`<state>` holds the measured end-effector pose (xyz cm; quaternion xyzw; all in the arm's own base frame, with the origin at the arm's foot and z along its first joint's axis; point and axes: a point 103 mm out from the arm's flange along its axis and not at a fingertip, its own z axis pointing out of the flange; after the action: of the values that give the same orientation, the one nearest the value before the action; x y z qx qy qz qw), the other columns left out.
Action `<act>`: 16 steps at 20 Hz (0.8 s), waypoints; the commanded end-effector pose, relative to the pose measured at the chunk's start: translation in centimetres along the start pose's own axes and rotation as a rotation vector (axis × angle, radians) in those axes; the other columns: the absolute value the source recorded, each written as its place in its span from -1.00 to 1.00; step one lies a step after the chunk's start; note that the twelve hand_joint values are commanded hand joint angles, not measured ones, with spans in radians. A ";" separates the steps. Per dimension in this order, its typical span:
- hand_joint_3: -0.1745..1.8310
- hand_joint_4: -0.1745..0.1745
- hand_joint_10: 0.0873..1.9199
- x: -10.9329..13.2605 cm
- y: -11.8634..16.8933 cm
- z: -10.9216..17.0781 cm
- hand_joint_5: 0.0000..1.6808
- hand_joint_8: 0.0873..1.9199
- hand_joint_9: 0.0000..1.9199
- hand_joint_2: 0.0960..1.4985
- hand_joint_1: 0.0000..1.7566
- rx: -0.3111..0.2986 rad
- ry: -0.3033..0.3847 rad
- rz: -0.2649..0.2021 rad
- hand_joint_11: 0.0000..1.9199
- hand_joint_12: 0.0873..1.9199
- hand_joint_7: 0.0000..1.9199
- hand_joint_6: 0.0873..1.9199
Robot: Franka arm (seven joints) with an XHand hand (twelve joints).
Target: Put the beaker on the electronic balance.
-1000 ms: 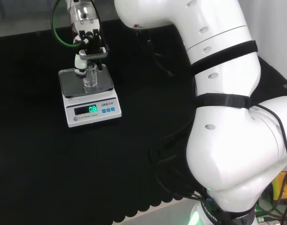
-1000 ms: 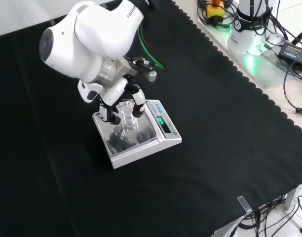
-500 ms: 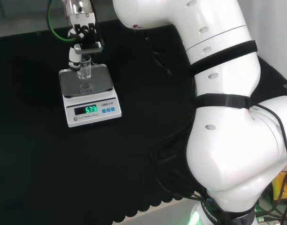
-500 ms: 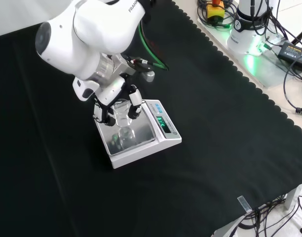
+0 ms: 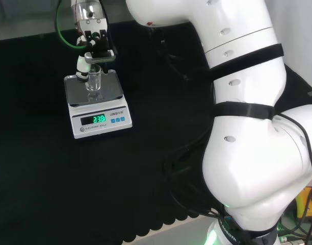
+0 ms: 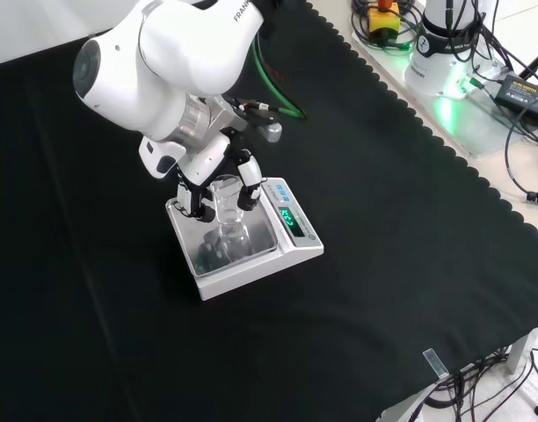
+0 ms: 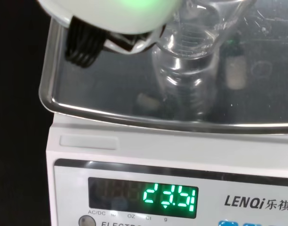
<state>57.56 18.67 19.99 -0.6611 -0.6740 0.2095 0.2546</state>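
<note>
A white electronic balance [image 5: 100, 120] with a steel pan [image 5: 76, 93] stands on the black cloth, its green display lit. A small clear glass beaker [image 5: 94, 81] stands upright over the pan, and its base appears to touch the steel. The hand [image 5: 93, 45] reaches down from above with its black fingers curled round the beaker's upper part. In the front view the fingers [image 6: 199, 192] flank the beaker [image 6: 227, 209] above the balance [image 6: 251, 269]. The wrist view has the beaker [image 7: 186, 82] close up on the pan [image 7: 87, 101], with the blurred hand [image 7: 111, 14] above it.
Black cloth spreads round the balance on all sides. The arm's big white links [image 5: 237, 102] rise at the right of the head view. Beyond the cloth's scalloped edge in the front view lie cables and a power box [image 6: 524, 88].
The hand and beaker rose and shifted slightly left in the head view, then came back down onto the pan. The green reading on the display has changed.
</note>
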 end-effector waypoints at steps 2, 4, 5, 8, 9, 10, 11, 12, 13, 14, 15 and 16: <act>-0.02 -0.84 -0.52 -0.2 -0.1 -0.2 -0.15 -0.16 0.10 -0.37 0.26 -0.012 0.005 -0.011 0.31 -0.20 -0.28 -0.18; -0.02 -0.84 -0.52 -0.3 -0.1 -0.2 -0.15 -0.16 0.10 -0.37 0.26 -0.012 0.003 0.006 0.30 -0.20 -0.28 -0.18; -0.02 -0.84 -0.52 -0.2 -0.1 -0.2 -0.15 -0.16 0.10 -0.37 0.26 -0.010 0.001 0.010 0.30 -0.20 -0.28 -0.18; -0.02 -0.83 -0.52 -0.1 0.1 -0.1 -0.14 -0.16 0.09 -0.37 0.26 -0.004 -0.002 0.014 0.30 -0.20 -0.28 -0.18; -0.02 -0.83 -0.52 0.1 0.3 0.0 -0.14 -0.16 0.09 -0.37 0.26 -0.001 -0.004 0.017 0.30 -0.20 -0.28 -0.18; -0.02 -0.82 -0.52 0.3 0.5 0.1 -0.14 -0.16 0.09 -0.37 0.26 0.001 -0.006 0.022 0.30 -0.20 -0.28 -0.18; -0.03 -0.80 -0.52 -0.1 0.4 0.1 -0.15 -0.16 0.07 -0.37 0.25 -0.004 0.003 0.018 0.29 -0.18 -0.29 -0.18; -0.03 -0.77 -0.50 -0.1 0.5 0.1 -0.15 -0.16 0.05 -0.37 0.23 -0.005 0.005 0.015 0.26 -0.16 -0.29 -0.19; -0.04 -0.74 -0.48 -0.2 0.5 0.2 -0.15 -0.16 0.02 -0.37 0.22 -0.004 0.001 0.008 0.23 -0.13 -0.30 -0.19; -0.04 -0.71 -0.47 -0.1 0.5 0.2 -0.16 -0.16 0.00 -0.37 0.21 -0.004 0.001 0.006 0.21 -0.12 -0.30 -0.19; -0.04 -0.70 -0.46 -0.1 0.6 0.2 -0.16 -0.16 -0.01 -0.37 0.20 -0.003 0.001 0.008 0.20 -0.11 -0.31 -0.19; -0.05 -0.68 -0.46 -0.1 0.6 0.2 -0.17 -0.16 -0.02 -0.37 0.19 -0.002 0.002 0.012 0.19 -0.10 -0.31 -0.19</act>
<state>58.16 18.65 20.02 -0.6667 -0.6716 0.2049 0.2498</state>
